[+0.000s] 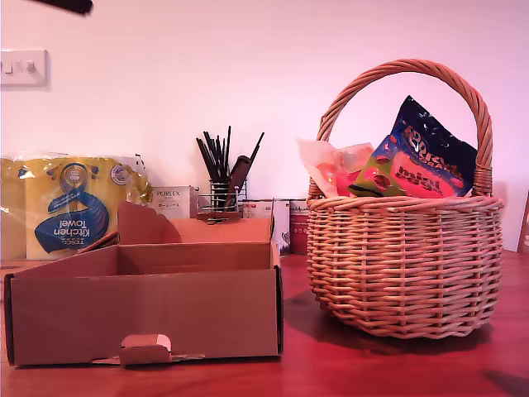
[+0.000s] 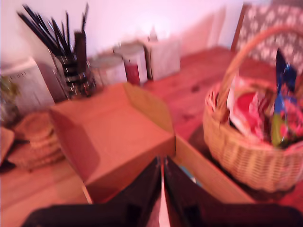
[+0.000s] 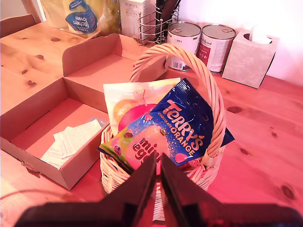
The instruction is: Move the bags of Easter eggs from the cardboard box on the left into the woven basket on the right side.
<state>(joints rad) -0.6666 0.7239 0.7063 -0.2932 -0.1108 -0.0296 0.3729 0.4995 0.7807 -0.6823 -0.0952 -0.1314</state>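
At the back edge of the desk (image 1: 331, 376), on the exterior view's left, a yellow-and-blue kitchen towel pack (image 1: 70, 207) is stood against the wall. In front of it, near the desk's front edge, the cardboard box (image 1: 140, 318) is set with its flaps open. Folded paper (image 3: 71, 139) is seen on its floor. Behind the box, a wire holder (image 1: 221, 194) of dark sticks and two tins (image 3: 183, 38) are lined along the back edge. Further to the exterior view's right, the woven basket (image 1: 405, 265) is stood just beside the box. The bags of Easter eggs (image 3: 156, 123) are held in it: a pale bag (image 1: 331, 165), then a blue-purple bag (image 1: 430, 153), both propped under the handle. My first gripper (image 2: 162, 187) is held above the box, jaws pressed together on nothing. My second gripper (image 3: 158, 182) is held above the basket, jaws likewise closed and empty.
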